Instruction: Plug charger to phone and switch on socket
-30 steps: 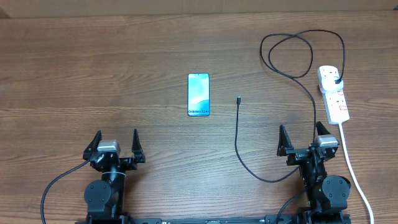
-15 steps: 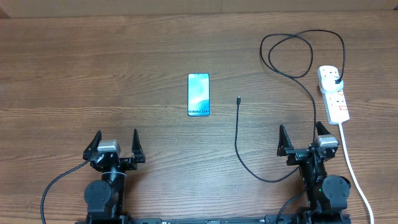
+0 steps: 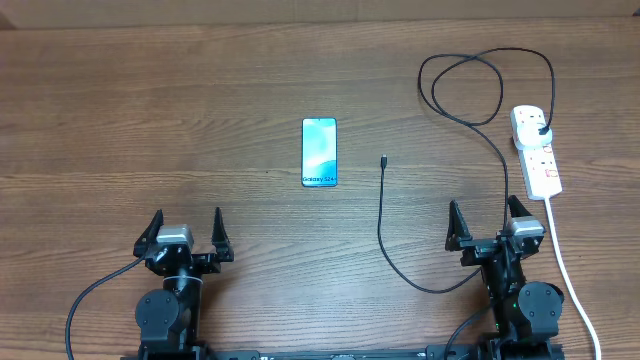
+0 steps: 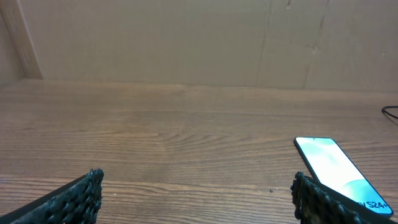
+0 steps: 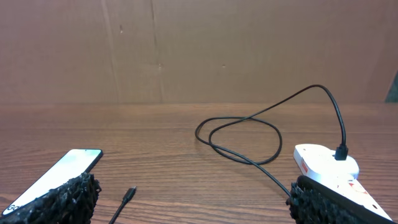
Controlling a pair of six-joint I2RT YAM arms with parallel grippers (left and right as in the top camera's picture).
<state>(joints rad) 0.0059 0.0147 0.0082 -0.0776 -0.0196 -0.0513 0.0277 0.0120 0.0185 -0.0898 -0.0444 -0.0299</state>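
Observation:
The phone (image 3: 320, 152) lies flat mid-table, light blue screen up, and shows at the right of the left wrist view (image 4: 333, 167) and at the left of the right wrist view (image 5: 59, 171). The charger cable (image 3: 382, 225) loops from its loose connector tip (image 3: 384, 160) round to the black plug (image 3: 541, 129) seated in the white socket strip (image 3: 536, 150). The tip (image 5: 127, 195) and the socket (image 5: 329, 165) also show from the right wrist. My left gripper (image 3: 186, 225) and right gripper (image 3: 484, 217) rest open near the table's front edge, holding nothing.
The socket's thick white cord (image 3: 570, 275) runs down the right side past my right arm. A brown cardboard wall (image 4: 186, 43) stands behind the table's far edge. The wooden table (image 3: 150, 120) lies bare on the left.

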